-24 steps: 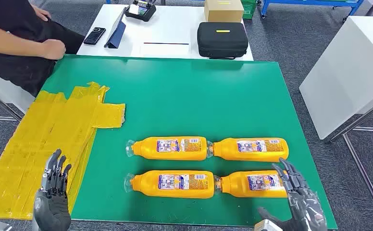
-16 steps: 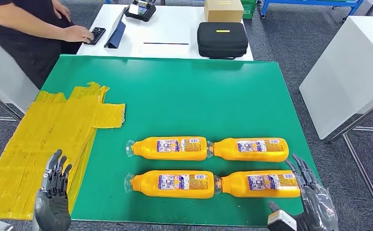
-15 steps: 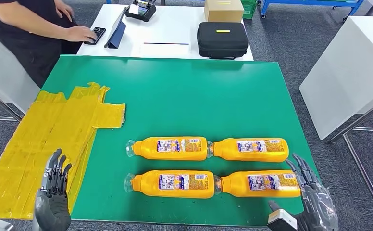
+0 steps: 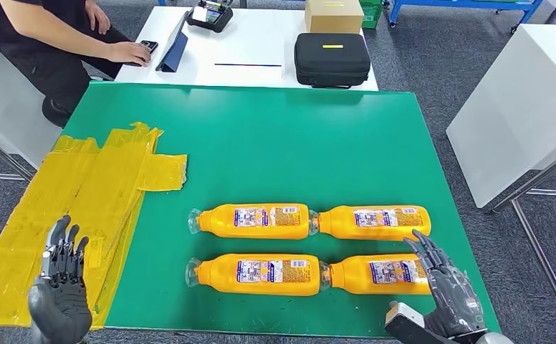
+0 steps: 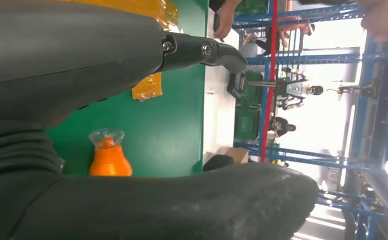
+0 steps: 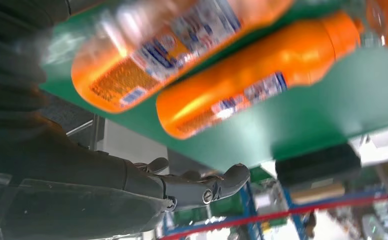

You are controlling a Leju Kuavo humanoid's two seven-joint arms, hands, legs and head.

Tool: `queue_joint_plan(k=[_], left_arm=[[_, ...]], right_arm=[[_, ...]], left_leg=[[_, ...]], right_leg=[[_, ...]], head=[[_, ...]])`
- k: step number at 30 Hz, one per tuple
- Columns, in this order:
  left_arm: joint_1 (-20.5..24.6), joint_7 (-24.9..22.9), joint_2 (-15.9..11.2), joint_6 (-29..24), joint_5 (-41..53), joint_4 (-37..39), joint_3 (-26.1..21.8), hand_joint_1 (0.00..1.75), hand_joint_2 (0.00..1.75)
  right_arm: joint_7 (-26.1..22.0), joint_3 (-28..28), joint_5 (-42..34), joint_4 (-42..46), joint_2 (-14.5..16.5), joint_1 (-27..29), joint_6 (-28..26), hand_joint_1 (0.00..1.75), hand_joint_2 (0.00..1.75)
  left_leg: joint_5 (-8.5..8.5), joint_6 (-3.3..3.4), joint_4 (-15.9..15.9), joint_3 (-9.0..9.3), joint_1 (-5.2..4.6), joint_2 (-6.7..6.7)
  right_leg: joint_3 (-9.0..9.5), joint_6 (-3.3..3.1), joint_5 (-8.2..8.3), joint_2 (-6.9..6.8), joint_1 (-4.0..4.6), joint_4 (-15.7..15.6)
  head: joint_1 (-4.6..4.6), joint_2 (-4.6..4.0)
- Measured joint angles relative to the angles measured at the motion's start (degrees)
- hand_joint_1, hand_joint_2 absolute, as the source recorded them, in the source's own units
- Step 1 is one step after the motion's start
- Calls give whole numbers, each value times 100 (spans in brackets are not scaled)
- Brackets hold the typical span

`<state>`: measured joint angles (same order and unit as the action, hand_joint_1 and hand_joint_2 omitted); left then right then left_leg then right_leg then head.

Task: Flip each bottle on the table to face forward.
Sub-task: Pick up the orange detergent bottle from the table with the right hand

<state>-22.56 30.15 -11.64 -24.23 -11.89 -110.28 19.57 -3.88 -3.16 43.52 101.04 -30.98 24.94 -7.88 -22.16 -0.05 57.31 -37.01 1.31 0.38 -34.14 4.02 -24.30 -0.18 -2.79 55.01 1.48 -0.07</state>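
Observation:
Several orange bottles lie on their sides on the green table [image 4: 275, 150], caps to the left, in two rows. The far row has a left bottle [image 4: 252, 221] and a right bottle [image 4: 375, 221]. The near row has a left bottle [image 4: 256, 274] and a right bottle [image 4: 377, 274]. My right hand [image 4: 447, 290] hovers open at the base end of the near right bottle, holding nothing; the right wrist view shows that bottle [image 6: 172, 45] and the far right one [image 6: 262, 80]. My left hand [image 4: 60, 290] is open over the yellow tape, far from the bottles.
Yellow tape sheets [image 4: 82, 201] cover the table's left side. A person [image 4: 39, 43] sits at the far left with a hand on a phone [image 4: 143, 47]. A white table behind holds a black case [image 4: 331, 59] and a cardboard box [image 4: 334, 14]. A white cabinet [image 4: 526, 100] stands right.
My right hand has shifted slightly left, back to the base of the near right bottle. My left hand moved left. The person reached to the phone.

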Motion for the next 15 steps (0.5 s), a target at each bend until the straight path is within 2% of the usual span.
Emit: queue_joint_plan(k=[7,10,15], left_arm=[[0,237,-98,-362,-378,8,-26,0,0],[-1,262,-118,-404,-420,8,-35,0,0],[-20,265,-126,-473,-435,8,-56,0,0]], right_arm=[[221,-632,-496,-448,-976,-209,-95,0,175],[290,-828,-500,-579,-1209,-304,-85,0,175],[460,-1033,-422,-721,-1430,-435,-54,0,175]], left_leg=[[-1,8,1,1,-11,0],[-1,9,2,2,-11,0],[-3,9,1,2,-11,0]], right_leg=[[1,9,-1,0,-10,0],[1,10,-2,-1,-10,0],[1,11,-3,1,-9,0]], head=[[1,0],[1,0],[2,0]])
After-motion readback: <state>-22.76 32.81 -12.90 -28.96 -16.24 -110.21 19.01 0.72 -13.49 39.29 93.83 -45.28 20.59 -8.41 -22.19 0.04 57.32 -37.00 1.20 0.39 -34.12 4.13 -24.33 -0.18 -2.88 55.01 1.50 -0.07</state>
